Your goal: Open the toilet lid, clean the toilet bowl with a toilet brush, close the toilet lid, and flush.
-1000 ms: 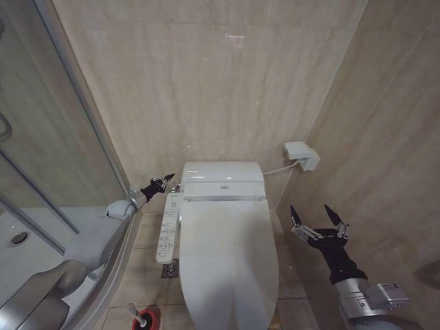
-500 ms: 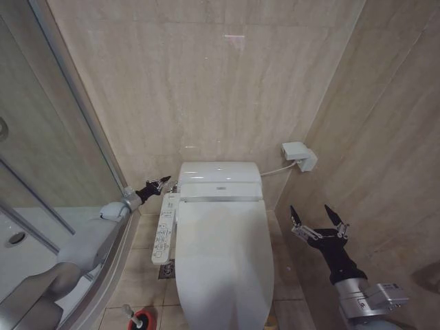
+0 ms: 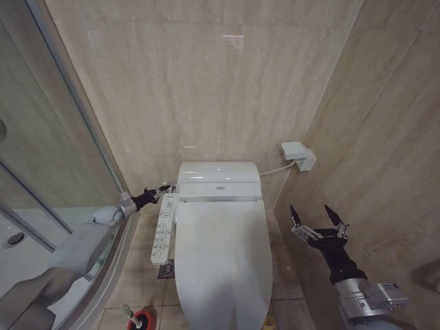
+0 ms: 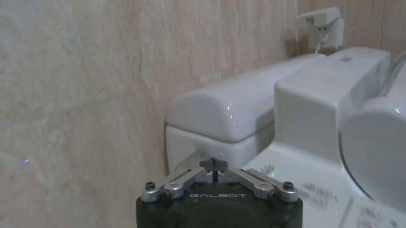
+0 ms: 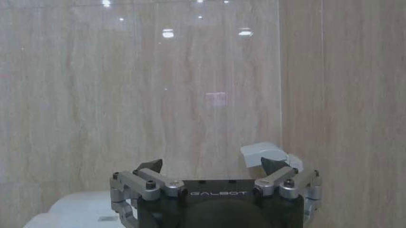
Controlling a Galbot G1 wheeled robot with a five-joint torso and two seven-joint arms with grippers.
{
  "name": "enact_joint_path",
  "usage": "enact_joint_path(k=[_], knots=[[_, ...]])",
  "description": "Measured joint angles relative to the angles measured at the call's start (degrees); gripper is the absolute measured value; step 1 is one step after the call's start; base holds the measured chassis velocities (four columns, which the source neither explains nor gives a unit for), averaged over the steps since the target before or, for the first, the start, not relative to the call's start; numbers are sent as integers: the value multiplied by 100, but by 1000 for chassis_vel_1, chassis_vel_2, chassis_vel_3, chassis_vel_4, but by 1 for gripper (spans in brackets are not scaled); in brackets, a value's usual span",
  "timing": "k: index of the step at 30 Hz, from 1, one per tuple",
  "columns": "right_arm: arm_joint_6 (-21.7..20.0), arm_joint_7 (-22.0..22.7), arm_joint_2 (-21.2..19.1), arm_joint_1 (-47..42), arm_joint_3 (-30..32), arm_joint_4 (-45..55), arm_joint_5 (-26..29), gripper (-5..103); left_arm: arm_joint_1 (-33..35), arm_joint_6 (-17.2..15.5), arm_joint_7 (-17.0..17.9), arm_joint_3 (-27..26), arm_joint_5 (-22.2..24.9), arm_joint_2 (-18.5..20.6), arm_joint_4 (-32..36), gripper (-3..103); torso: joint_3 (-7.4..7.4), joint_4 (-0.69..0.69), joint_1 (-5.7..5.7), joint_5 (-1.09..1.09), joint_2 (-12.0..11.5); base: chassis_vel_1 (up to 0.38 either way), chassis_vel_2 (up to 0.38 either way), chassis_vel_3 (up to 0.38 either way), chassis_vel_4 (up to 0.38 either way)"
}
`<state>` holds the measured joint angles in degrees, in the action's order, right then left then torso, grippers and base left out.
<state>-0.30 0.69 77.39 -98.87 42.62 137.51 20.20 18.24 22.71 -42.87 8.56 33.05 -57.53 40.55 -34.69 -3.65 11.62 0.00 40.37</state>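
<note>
We are holding our left gripper (image 3: 167,187), fingers together, beside the control panel (image 3: 162,230). The toilet lid (image 3: 223,258) is lying shut. Our right gripper (image 3: 317,218) is hovering spread apart, right of it.

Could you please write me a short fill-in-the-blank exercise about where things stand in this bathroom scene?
1. The toilet lid is ____ over the bowl.
2. The left gripper, fingers together, is at the rear left corner of the toilet, beside the ____.
3. The right gripper, right of the toilet, has its fingers ____.
4. The toilet brush stands in its ____ holder on the floor.

Missing words: closed; control panel; open; red
</note>
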Motion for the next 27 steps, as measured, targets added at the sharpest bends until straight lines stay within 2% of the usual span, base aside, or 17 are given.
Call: enact_joint_path(k=[4, 8, 11, 13, 16, 19, 27], knots=[[0, 0, 0, 0, 0, 0, 0, 100, 94, -14, -114, -100, -13, 103, -10, 0, 0, -4, 0, 0, 0, 0, 0, 0, 0], [0, 0, 0, 0, 0, 0, 0, 100, 216, -15, -145, -220, -20, 175, -41, 0, 0, 0, 0, -1, 0, 0, 0, 0, 0], [0, 0, 0, 0, 0, 0, 0, 100, 220, -19, -145, -239, -19, 151, -85, 0, 0, 1, 0, 1, 0, 0, 0, 0, 0], [0, 0, 0, 0, 0, 0, 0, 100, 244, -22, -136, -286, -19, 114, -66, 0, 0, -5, 0, 0, 0, 0, 0, 0, 0], [0, 0, 0, 0, 0, 0, 0, 100, 262, -17, -120, -346, -15, 99, -26, 0, 0, -5, 0, 0, 0, 0, 0, 0, 0], [0, 0, 0, 0, 0, 0, 0, 100, 221, -12, -107, -365, -5, 92, -14, 0, 0, -1, 0, 0, 0, 0, 0, 0, 0], [0, 0, 0, 0, 0, 0, 0, 100, 6, -12, -33, -304, 30, 7, -85, 0, 0, -2, 0, 2, 0, 0, 0, 0, 0]])
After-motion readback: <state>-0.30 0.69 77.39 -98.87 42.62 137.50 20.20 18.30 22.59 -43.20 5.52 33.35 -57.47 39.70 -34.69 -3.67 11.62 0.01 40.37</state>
